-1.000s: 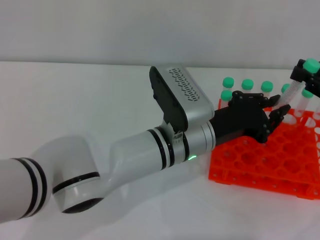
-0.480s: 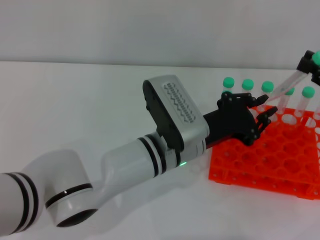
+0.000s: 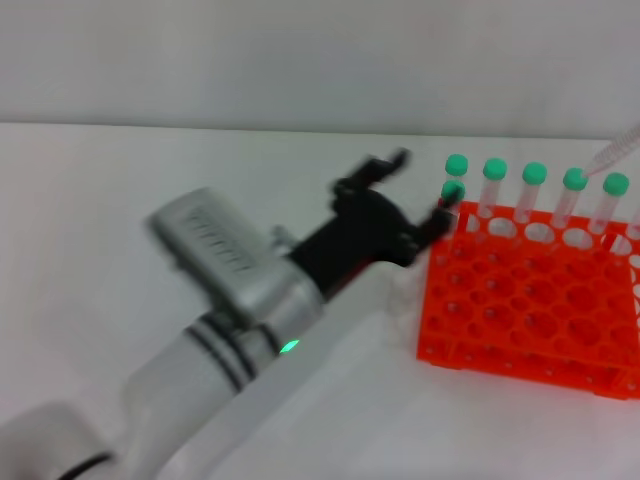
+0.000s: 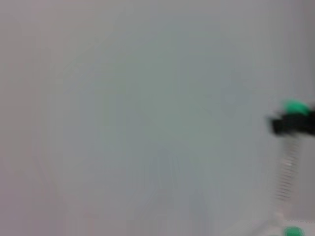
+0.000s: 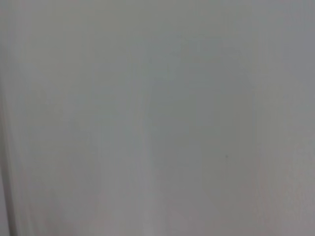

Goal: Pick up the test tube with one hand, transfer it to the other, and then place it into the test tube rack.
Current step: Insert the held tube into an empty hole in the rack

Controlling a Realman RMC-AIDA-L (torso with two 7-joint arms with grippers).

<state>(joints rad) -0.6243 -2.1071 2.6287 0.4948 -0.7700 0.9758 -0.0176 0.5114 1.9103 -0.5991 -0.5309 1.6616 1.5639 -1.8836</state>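
The test tube (image 3: 622, 153) is being held tilted at the frame's right edge above the rack (image 3: 530, 300), not yet inserted; the right gripper's (image 4: 293, 123) fingers are clamped on it, while the left gripper's (image 3: 400, 205) fingers are being held apart, empty.

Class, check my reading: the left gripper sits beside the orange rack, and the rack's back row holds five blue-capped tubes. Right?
One slip: the head view shows the caps are green, not blue. The left gripper does sit beside the orange rack, whose back row holds five capped tubes.
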